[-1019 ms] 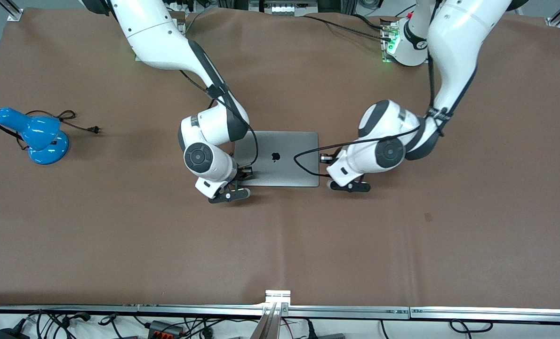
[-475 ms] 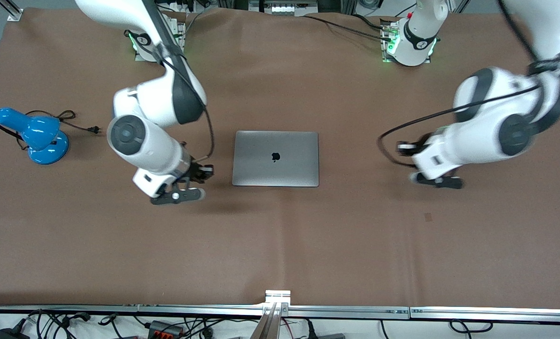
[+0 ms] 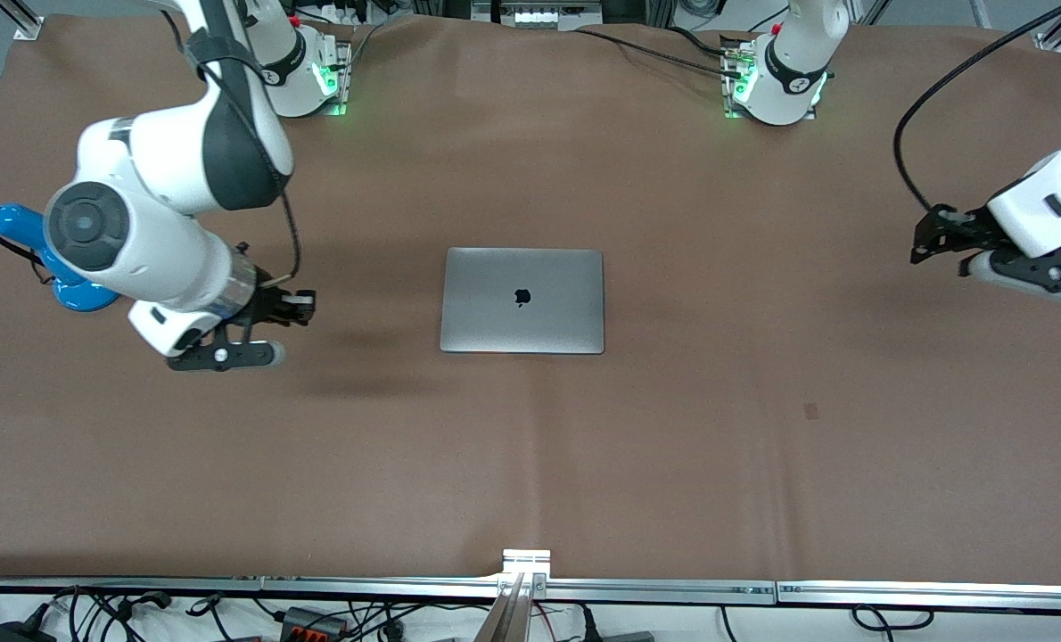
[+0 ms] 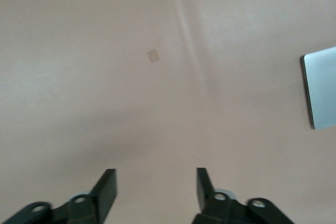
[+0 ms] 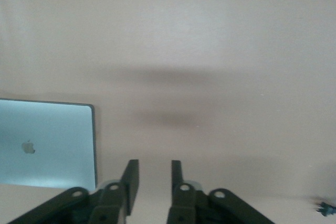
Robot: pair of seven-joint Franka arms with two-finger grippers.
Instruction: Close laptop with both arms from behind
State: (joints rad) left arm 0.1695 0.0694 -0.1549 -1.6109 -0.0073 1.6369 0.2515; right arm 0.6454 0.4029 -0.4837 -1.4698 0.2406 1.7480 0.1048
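Observation:
The silver-grey laptop (image 3: 522,300) lies shut and flat in the middle of the brown table, its lid with the black apple logo facing up. My right gripper (image 3: 291,329) hangs open and empty over bare cloth, off the laptop toward the right arm's end of the table. Its wrist view shows the fingers (image 5: 131,174) a little apart and the laptop (image 5: 47,142) beside them. My left gripper (image 3: 945,254) hangs open and empty over bare cloth near the left arm's end. Its wrist view shows wide-spread fingers (image 4: 107,182) and a corner of the laptop (image 4: 323,87).
A blue desk lamp (image 3: 13,227) stands at the right arm's end, partly hidden by that arm. A small dark mark (image 3: 811,410) is on the cloth. The arm bases (image 3: 776,76) stand along the table's top edge. A metal rail (image 3: 526,571) runs along the near edge.
Both arms have swung up and away from the laptop's two sides, each toward its own end of the table. The laptop has stayed shut and has not moved.

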